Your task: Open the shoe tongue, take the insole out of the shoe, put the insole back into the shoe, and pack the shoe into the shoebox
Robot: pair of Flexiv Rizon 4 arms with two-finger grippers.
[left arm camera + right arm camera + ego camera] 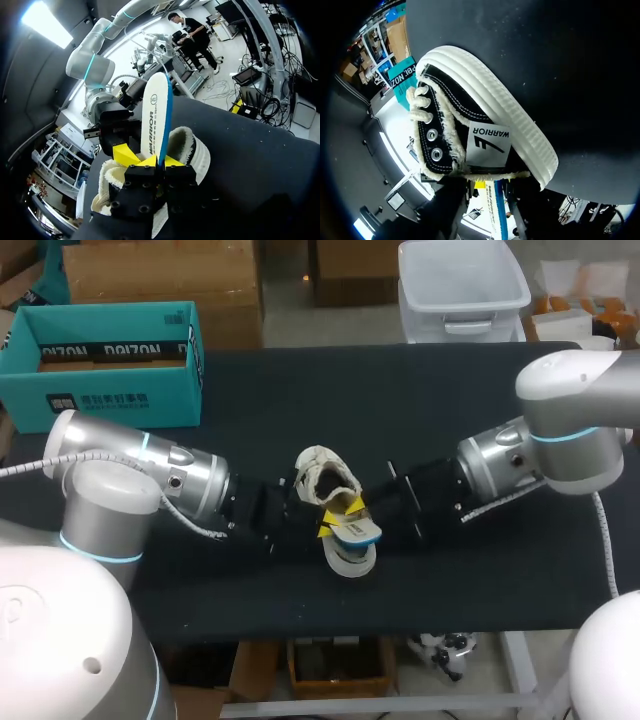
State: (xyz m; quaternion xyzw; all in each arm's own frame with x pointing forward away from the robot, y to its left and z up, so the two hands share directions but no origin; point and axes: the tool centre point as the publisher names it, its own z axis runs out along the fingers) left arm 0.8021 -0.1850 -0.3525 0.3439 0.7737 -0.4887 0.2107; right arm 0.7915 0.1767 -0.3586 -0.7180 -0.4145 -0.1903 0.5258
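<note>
your left gripper point(161, 161) is clamped on the insole point(155, 110), held on end over the shoe point(195, 150) on the table point(260, 165); feed it in skewed and you may buckle it against the collar.

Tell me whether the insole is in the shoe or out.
Out, at least mostly: the left gripper clamps one end of the insole, and the rest stands clear above the shoe.

shoe point(470, 115): you see black canvas, silver eyelets, white ribbed sole, cream fleecy trim.
insole point(152, 115): white face, blue edge.
shoebox point(110, 400), at your ten o'clock: teal with white lettering.
table point(300, 390): plain black.
</note>
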